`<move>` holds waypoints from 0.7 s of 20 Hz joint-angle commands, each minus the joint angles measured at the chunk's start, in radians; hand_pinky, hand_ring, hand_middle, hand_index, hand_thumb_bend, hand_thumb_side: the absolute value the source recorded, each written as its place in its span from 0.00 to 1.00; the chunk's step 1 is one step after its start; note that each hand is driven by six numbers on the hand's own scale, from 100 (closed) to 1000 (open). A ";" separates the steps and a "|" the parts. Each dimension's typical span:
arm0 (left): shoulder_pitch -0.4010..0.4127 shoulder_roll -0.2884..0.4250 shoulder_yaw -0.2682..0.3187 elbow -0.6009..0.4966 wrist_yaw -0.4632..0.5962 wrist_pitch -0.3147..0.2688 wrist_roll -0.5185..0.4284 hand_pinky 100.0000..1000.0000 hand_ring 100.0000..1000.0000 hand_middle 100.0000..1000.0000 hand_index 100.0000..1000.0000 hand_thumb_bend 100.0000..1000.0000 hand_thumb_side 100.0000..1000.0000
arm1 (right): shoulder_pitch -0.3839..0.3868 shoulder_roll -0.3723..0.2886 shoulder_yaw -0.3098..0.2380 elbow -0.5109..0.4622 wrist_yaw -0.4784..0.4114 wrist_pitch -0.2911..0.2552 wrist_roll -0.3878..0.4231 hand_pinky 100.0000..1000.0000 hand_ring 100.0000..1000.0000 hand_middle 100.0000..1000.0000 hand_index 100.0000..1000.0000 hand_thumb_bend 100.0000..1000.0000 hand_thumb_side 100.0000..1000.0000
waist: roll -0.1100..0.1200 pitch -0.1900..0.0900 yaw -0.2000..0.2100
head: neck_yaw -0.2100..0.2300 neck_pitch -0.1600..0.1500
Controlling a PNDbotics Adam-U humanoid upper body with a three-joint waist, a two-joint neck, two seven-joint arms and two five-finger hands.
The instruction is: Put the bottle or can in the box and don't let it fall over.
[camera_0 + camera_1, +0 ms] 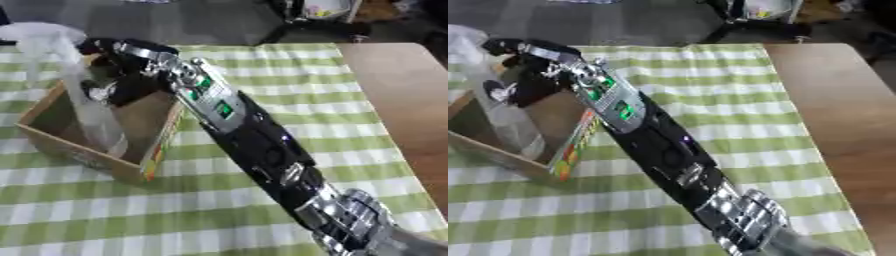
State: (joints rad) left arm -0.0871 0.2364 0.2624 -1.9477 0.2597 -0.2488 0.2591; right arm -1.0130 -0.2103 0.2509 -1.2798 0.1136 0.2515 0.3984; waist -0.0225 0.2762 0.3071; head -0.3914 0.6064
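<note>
on a green checked cloth (262,210), the right hand (131,75) is open at a clear bottle (83,95) (leaning, base inside the cardboard box (131,167)).

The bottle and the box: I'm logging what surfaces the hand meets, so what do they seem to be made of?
The bottle looks like clear, thin plastic, slightly glossy: the box wall shows through it. The box looks like matte brown cardboard with bare inner walls and thin edges; one outer side carries colourful print. The right hand is open at the bottle, which leans inside the box.
</note>
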 commanded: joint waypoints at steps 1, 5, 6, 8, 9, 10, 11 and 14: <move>0.002 0.017 0.008 -0.012 -0.004 -0.003 0.003 0.92 0.75 0.87 0.84 0.09 0.80 | -0.011 -0.039 -0.015 -0.030 -0.014 0.001 -0.011 0.94 1.00 1.00 1.00 0.00 0.00 | 0.010 -0.023 -0.003 | 0.010 0.007; 0.005 0.017 0.009 -0.011 -0.005 -0.004 0.005 0.92 0.75 0.87 0.84 0.09 0.80 | 0.000 -0.073 -0.027 -0.047 -0.029 0.008 -0.025 0.94 1.00 1.00 1.00 0.00 0.00 | 0.015 -0.025 -0.013 | 0.020 0.011; 0.006 0.017 0.009 -0.011 -0.005 -0.004 0.005 0.92 0.75 0.87 0.84 0.09 0.80 | 0.003 -0.082 -0.030 -0.051 -0.032 0.009 -0.028 0.94 1.00 1.00 1.00 0.00 0.00 | 0.016 -0.025 -0.016 | 0.022 0.013; 0.007 0.017 0.010 -0.011 -0.006 -0.004 0.006 0.92 0.75 0.87 0.84 0.09 0.79 | 0.008 -0.099 -0.034 -0.059 -0.039 0.011 -0.033 0.94 1.00 1.00 1.00 0.00 0.00 | 0.017 -0.027 -0.020 | 0.027 0.015; 0.008 0.017 0.010 -0.011 -0.006 -0.004 0.007 0.92 0.75 0.87 0.84 0.09 0.79 | 0.011 -0.109 -0.036 -0.064 -0.042 0.011 -0.036 0.94 1.00 1.00 1.00 0.00 0.00 | 0.018 -0.028 -0.022 | 0.030 0.015; 0.009 0.018 0.010 -0.011 -0.007 -0.004 0.007 0.91 0.75 0.87 0.84 0.09 0.79 | 0.015 -0.120 -0.038 -0.070 -0.044 0.012 -0.038 0.94 1.00 1.00 1.00 0.00 0.00 | 0.019 -0.029 -0.024 | 0.034 0.014; 0.010 0.018 0.011 -0.011 -0.007 -0.005 0.008 0.91 0.75 0.87 0.84 0.09 0.79 | 0.019 -0.132 -0.040 -0.077 -0.048 0.012 -0.041 0.94 1.00 1.00 1.00 0.00 0.00 | 0.019 -0.030 -0.026 | 0.037 0.014; 0.011 0.019 0.012 -0.011 -0.009 -0.005 0.009 0.91 0.75 0.87 0.84 0.09 0.79 | 0.031 -0.165 -0.050 -0.103 -0.065 0.012 -0.052 0.93 1.00 1.00 1.00 0.00 0.00 | 0.020 -0.032 -0.032 | 0.044 0.013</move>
State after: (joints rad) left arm -0.0738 0.2363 0.2630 -1.9475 0.2549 -0.2527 0.2640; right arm -0.9657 -0.3442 0.2141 -1.3510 0.0584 0.2642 0.3536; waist -0.0080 0.2693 0.2743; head -0.3524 0.6154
